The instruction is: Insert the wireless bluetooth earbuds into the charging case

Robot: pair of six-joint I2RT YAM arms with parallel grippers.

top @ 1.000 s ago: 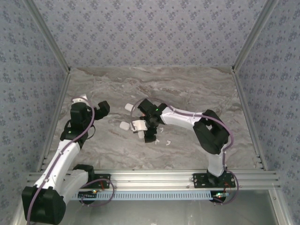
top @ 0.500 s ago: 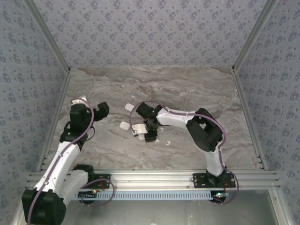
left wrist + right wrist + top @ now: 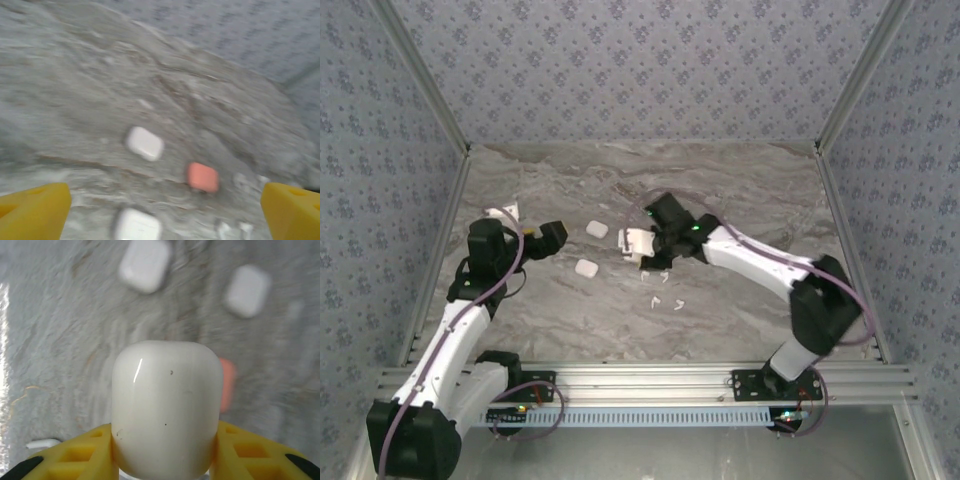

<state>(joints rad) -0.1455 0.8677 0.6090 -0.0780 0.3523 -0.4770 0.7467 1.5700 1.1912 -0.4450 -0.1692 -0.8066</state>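
Note:
My right gripper (image 3: 646, 245) (image 3: 167, 452) is shut on a white charging case (image 3: 167, 415) (image 3: 636, 243), held above the table between the yellow fingers (image 3: 75, 455). Beyond it a coral case (image 3: 228, 385) lies partly hidden. My left gripper (image 3: 548, 238) (image 3: 165, 207) is open and empty, its yellow fingers (image 3: 32, 210) spread wide. Ahead of it lie a white case (image 3: 145, 143), the coral case (image 3: 202, 177) and a nearer white case (image 3: 136, 226). Small white earbuds (image 3: 653, 297) (image 3: 676, 303) lie on the marble in front of the right gripper, blurred in the left wrist view.
Two closed white cases (image 3: 597, 229) (image 3: 586, 268) sit between the grippers. A white camera mount sits on the left gripper. One more earbud (image 3: 42, 443) rests at the lower left of the right wrist view. Patterned walls enclose the table.
The right arm has swung right and back with the white case in its gripper, its elbow stretched out to the right. The left gripper has shifted slightly right.

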